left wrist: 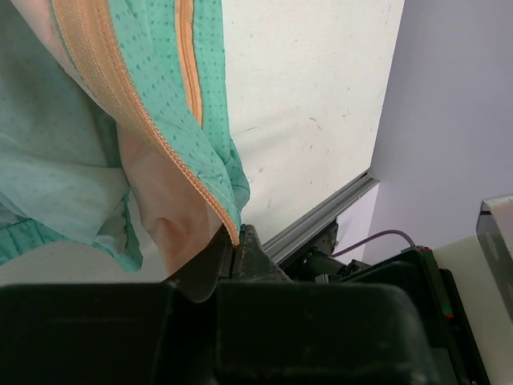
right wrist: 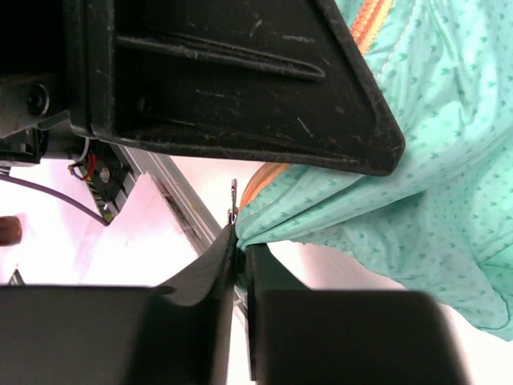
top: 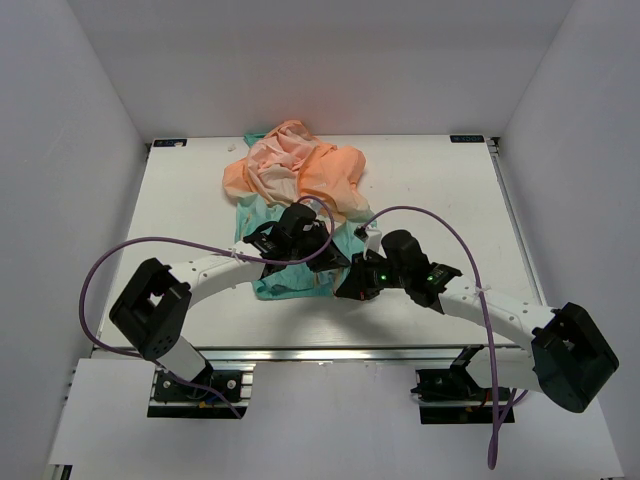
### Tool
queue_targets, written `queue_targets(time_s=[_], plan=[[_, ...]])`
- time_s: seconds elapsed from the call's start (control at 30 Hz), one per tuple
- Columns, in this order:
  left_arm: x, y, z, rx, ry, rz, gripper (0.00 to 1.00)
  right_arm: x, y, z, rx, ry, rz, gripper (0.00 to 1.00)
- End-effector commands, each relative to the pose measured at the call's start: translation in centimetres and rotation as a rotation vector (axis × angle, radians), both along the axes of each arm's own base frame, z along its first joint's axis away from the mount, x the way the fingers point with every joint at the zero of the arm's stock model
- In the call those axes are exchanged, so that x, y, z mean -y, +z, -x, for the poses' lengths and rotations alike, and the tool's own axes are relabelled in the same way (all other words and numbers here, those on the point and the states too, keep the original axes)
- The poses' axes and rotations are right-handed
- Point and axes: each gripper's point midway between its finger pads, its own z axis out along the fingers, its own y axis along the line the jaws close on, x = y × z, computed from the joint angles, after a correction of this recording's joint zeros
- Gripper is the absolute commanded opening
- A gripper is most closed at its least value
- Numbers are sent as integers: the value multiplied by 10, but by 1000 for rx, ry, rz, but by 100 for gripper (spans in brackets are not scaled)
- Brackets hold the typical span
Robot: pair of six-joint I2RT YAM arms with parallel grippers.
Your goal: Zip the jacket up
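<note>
The jacket [top: 300, 170] lies bunched at the table's middle back, its peach part far and its teal part [top: 285, 285] near. My left gripper [top: 322, 256] hangs over the teal hem. In the left wrist view it [left wrist: 232, 247] is shut on the lower end of the orange zipper tape [left wrist: 152, 132]. Close beside it on the right, my right gripper [top: 350, 285] [right wrist: 240, 245] is shut on a teal edge of the jacket [right wrist: 385, 216]. A small metal zipper pull [right wrist: 233, 200] sticks up just past its fingertips. The zipper stands apart, its two sides unjoined.
The left gripper's black body [right wrist: 240, 80] fills the top of the right wrist view, very close. A purple cable [top: 430, 215] arcs over the right arm. The table's metal front rail [top: 330, 352] runs in front of both grippers. White walls enclose the table.
</note>
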Motion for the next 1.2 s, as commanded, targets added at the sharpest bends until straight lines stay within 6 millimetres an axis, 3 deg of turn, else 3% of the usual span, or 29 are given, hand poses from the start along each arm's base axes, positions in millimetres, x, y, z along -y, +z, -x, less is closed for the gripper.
queue_targets(time_s=[0.0, 0.27, 0.33, 0.4, 0.5, 0.57, 0.73, 0.93, 1.17], plan=[[4, 28, -1, 56, -8, 60, 0, -3, 4, 1, 27, 27, -28, 5], [7, 26, 0, 77, -51, 46, 0, -4, 9, 2, 49, 40, -44, 0], [8, 29, 3, 85, -96, 26, 14, -1, 8, -3, 59, 13, -27, 0], [7, 26, 7, 77, -122, 8, 36, 2, 9, -10, 71, -30, -6, 0], [2, 29, 15, 93, -152, 5, 52, 8, 9, -19, 80, -91, 23, 0], [-3, 24, 23, 86, -170, 1, 53, 9, 11, -22, 86, -115, 25, 0], [-9, 11, 42, 51, -185, 8, 45, 4, 28, -24, 116, -117, -38, 0], [6, 19, 58, 69, -250, 38, 45, 3, 30, -27, 111, -127, -40, 0], [5, 29, 77, 76, -281, 33, 42, 14, 24, -44, 115, -242, 39, 0]])
